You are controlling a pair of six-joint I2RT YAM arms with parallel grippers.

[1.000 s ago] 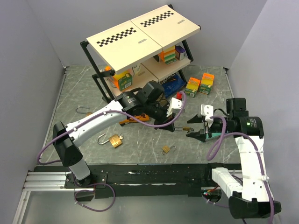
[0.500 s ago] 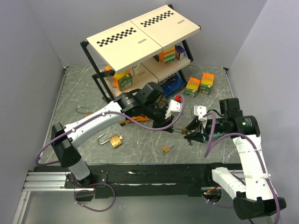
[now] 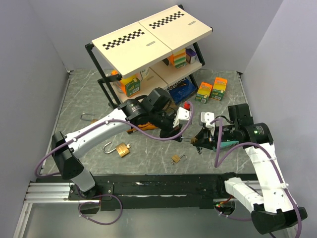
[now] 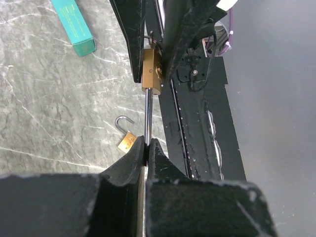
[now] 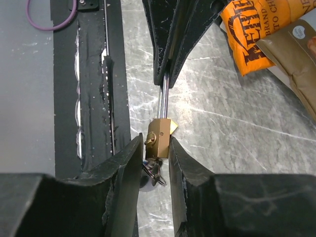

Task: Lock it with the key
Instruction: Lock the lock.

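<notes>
A small brass padlock [image 3: 194, 140] hangs in the air between my two grippers, over the table's middle. My left gripper [image 3: 179, 135] is shut on its steel shackle [image 4: 147, 118], which runs straight from my fingertips [image 4: 146, 148] to the brass body [image 4: 150, 74]. My right gripper [image 3: 201, 141] has its jaws close on either side of the brass body [image 5: 159, 138]. The right finger touches it and a thin gap shows at the left finger [image 5: 133, 153]. A key on a small ring [image 5: 155, 170] sticks out of the body's underside, between my right fingers.
A two-tier black rack [image 3: 148, 44] with boxes stands behind. Green-orange boxes [image 3: 212, 88] lie at the back right. An open brass padlock [image 3: 121, 149], a small padlock [image 3: 176, 158] and a loose shackle [image 3: 88, 117] lie on the table. The black rail [image 3: 163, 186] runs along the near edge.
My right gripper has moved left to the padlock, and its jaws now flank the brass body. My left gripper has stayed in place, still holding the shackle.
</notes>
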